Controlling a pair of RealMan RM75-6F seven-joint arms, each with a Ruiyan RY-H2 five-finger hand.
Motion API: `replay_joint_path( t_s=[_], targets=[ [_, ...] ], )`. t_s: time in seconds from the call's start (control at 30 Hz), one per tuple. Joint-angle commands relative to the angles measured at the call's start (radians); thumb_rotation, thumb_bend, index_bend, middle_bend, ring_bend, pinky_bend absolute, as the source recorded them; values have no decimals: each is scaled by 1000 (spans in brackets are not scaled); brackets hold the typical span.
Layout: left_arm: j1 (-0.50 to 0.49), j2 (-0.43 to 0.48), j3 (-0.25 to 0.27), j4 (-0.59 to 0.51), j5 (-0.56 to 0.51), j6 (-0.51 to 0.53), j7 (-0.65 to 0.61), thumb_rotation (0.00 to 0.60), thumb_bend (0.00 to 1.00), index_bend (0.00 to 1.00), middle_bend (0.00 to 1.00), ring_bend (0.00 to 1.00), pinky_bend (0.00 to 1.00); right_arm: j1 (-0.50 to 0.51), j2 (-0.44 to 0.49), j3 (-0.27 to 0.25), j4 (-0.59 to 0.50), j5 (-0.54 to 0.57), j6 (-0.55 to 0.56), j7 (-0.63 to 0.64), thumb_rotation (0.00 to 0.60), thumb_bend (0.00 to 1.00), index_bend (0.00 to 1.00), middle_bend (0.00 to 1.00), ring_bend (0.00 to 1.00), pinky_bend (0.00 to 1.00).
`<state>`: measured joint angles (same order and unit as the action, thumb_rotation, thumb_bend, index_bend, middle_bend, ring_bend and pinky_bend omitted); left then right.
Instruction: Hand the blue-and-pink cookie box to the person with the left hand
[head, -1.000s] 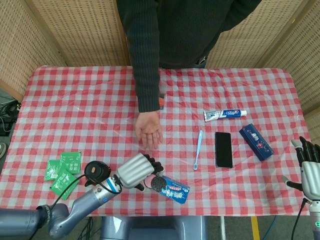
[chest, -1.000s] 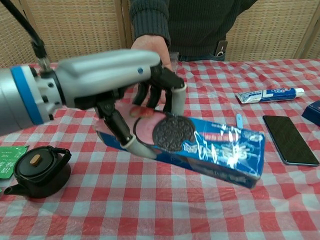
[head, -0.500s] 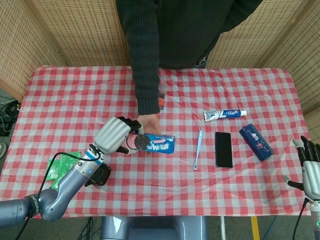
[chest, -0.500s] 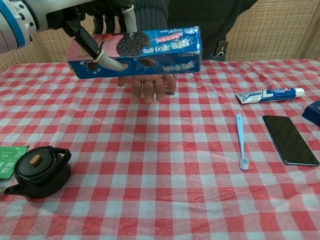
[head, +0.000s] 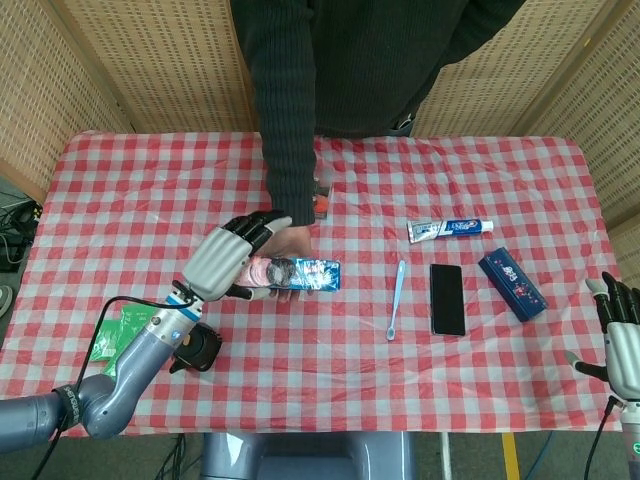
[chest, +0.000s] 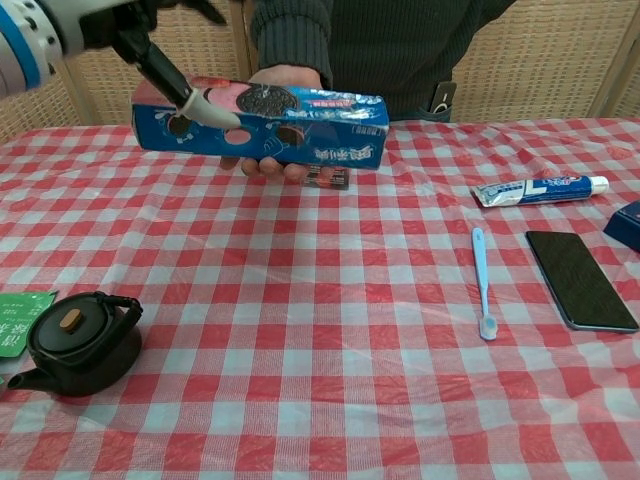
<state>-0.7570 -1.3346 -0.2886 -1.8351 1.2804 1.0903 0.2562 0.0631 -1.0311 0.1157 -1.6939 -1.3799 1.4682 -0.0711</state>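
The blue-and-pink cookie box (head: 297, 274) (chest: 262, 124) lies level above the table's middle, on the person's upturned hand (head: 291, 244) (chest: 268, 165), whose fingers curl under it. My left hand (head: 229, 262) is at the box's left end. Its thumb (chest: 193, 98) still lies on the box's front face, while its fingers (head: 256, 226) are spread and lifted off the box. My right hand (head: 620, 338) hangs at the table's right front corner, fingers apart and holding nothing.
A black teapot (head: 201, 349) (chest: 76, 341) and green packets (head: 112, 337) sit front left. To the right lie a toothbrush (head: 397, 299), a black phone (head: 447, 298), a toothpaste tube (head: 450, 229) and a dark blue box (head: 512, 284).
My left arm carried the box up from the table's front edge onto the person's palm. The fingers that wrapped the box have spread off it. The right hand stayed still.
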Motion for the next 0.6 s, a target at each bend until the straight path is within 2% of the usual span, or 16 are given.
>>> replay_joint_path(
  t_s=[0.03,0.2,0.33,0.43,0.6],
  targets=[
    [48,76,-26,-83,51,89,-33,600,0,0,0,0,0,1,0,-1,-1,-1,-2,-1,600,0,0,0,0,0],
    [138,195,-20,-147,108,198,-50,600,0,0,0,0,0,1,2,-3,-7,-8,-2,5,600,0,0,0,0,0],
    [271,256,66,-122,189,318,-132,600,0,0,0,0,0,1,9,-4,-13,-11,-3,17,600,0,0,0,0,0],
    [368,263,148,-40,251,398,-247,600,0,0,0,0,0,0,15,-7,-18,-21,-1,25,600,0,0,0,0,0],
    [488,252,267,90,303,465,-384,600,0,0,0,0,0,-4,20,-14,-27,-40,7,32,600,0,0,0,0,0]
  ],
)
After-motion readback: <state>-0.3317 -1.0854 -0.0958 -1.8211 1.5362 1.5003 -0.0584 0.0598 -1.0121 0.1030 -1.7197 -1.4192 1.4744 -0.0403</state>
